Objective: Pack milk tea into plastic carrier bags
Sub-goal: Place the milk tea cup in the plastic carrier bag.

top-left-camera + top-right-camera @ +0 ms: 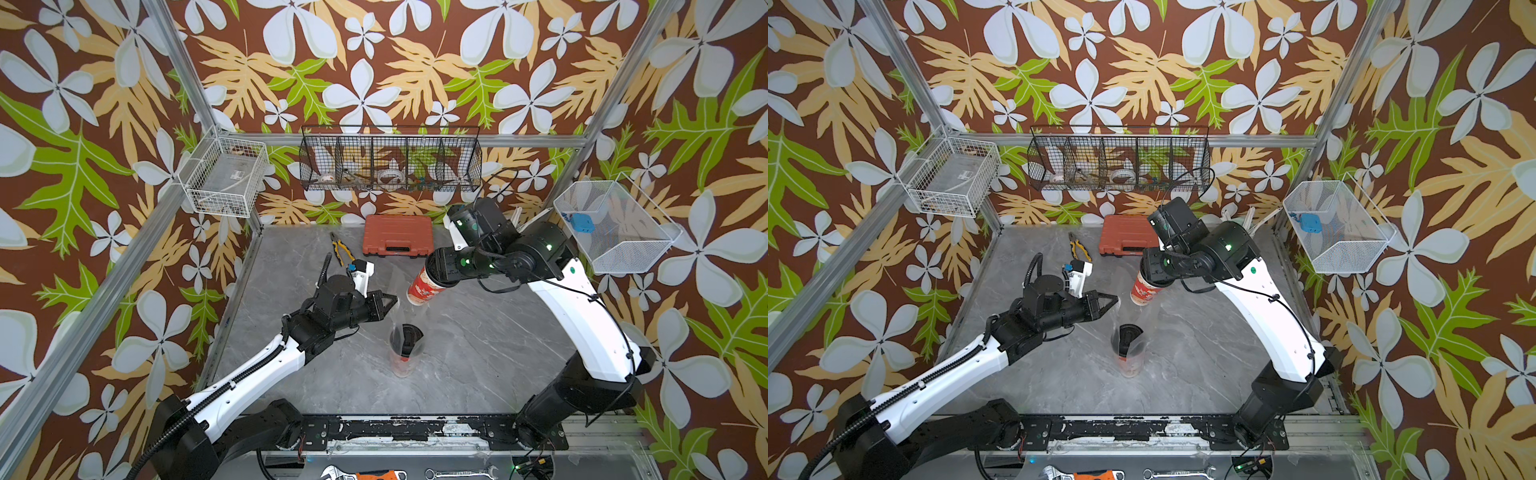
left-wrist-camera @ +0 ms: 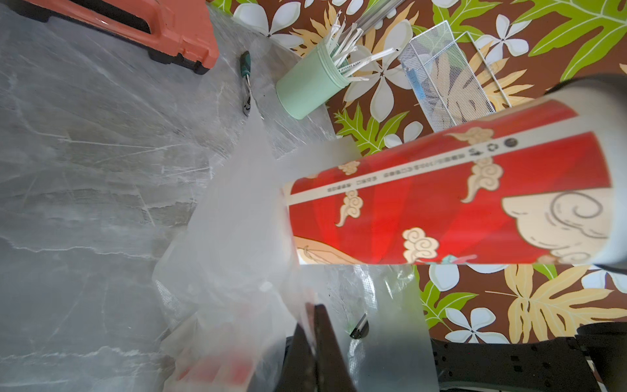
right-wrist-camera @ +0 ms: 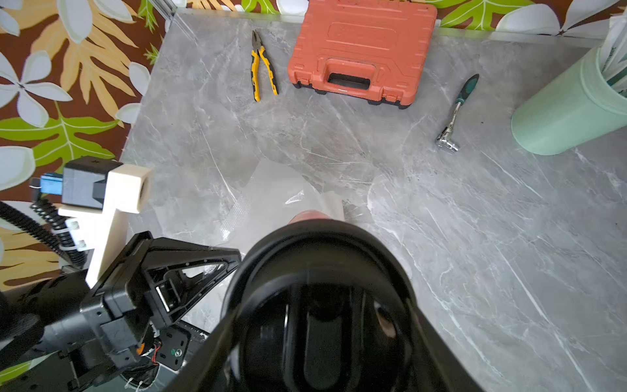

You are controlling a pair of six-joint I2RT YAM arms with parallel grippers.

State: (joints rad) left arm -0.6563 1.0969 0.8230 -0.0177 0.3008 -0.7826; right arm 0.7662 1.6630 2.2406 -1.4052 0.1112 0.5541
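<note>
Milk tea cup (image 1: 424, 289) gripped by right pincer (image 1: 441, 268), left pincer (image 1: 390, 301) pinching carrier bag (image 2: 237, 230), toolbox (image 1: 397, 235), pliers (image 1: 340, 248) behind

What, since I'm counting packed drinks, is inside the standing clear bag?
One milk tea cup stands inside the clear bag, black lid up. Anything under the cup is hidden.

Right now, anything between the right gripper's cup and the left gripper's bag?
Nothing visible. The held cup has its base at the mouth of the clear bag; the left gripper pinches the bag's edge; the bagged cup stands apart.
</note>
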